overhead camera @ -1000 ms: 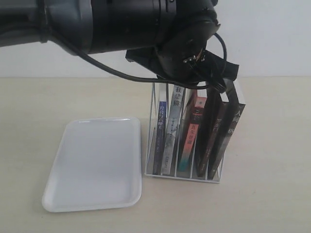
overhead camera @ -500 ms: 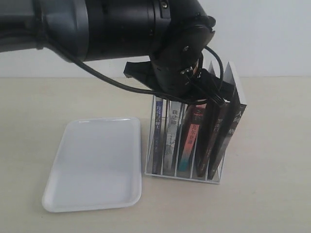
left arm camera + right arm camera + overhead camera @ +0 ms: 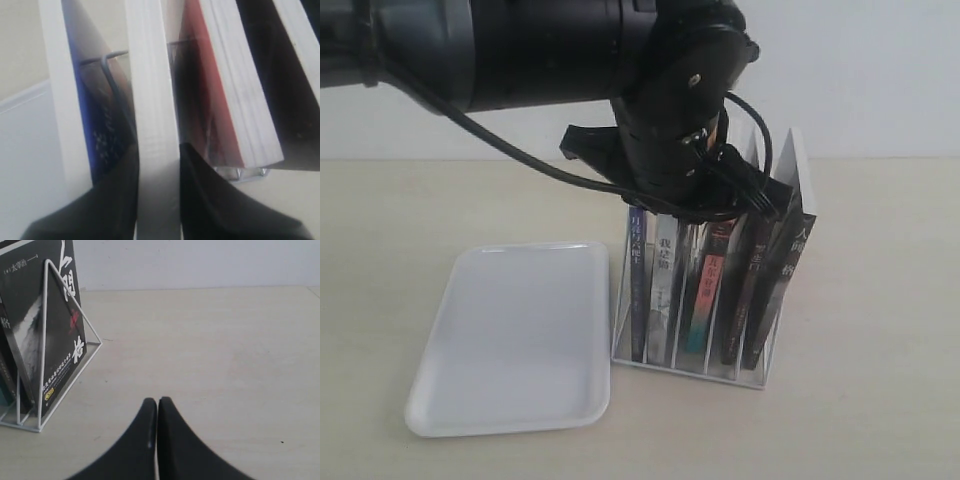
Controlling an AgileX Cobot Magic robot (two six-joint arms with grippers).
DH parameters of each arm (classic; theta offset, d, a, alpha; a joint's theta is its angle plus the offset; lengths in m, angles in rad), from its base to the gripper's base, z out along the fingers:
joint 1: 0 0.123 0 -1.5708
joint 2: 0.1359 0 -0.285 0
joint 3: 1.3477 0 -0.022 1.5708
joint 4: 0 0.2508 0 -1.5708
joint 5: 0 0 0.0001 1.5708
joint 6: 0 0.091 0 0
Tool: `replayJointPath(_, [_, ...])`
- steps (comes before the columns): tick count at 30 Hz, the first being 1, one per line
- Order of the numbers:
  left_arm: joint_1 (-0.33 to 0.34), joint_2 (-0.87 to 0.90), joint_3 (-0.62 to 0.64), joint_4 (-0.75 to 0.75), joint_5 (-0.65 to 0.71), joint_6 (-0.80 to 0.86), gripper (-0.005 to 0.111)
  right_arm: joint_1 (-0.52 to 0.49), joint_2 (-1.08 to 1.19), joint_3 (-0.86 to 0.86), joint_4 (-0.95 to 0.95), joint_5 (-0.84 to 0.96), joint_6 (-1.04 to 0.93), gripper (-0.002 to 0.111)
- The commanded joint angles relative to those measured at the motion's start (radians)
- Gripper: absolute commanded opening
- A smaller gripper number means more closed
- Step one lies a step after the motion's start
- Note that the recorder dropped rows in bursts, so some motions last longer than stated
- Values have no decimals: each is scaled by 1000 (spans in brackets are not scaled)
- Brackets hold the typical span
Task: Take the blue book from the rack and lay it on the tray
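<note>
left wrist view: the left tool point(image 3: 157, 146) is clamped on the grey-spined book point(image 3: 152, 90), the blue book point(image 3: 100, 125) stands just beside it in the rack's point(image 3: 690, 368) end slot nearest the tray point(image 3: 510, 340), and the right tool point(image 3: 157, 401) is pressed together above the table point(image 3: 225, 340).

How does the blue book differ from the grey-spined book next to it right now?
The blue book has a dark spine and sits in the rack, in the end slot nearest the tray. The grey-spined book has a pale spine and sits one slot in. The fingers of the left gripper clamp the grey-spined book's pages, while the blue book stands outside them. Both stand on end, spines facing the exterior camera.
</note>
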Motion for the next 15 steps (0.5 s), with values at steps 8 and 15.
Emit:
replayJointPath(8, [-3,-64,15,-43,62,19,13,-7,-5,-1,-3,-6,0,0])
replayJointPath(15, [-3,-54,15,-38,-9,19,13,-7,-5,-1,-3,-6,0,0])
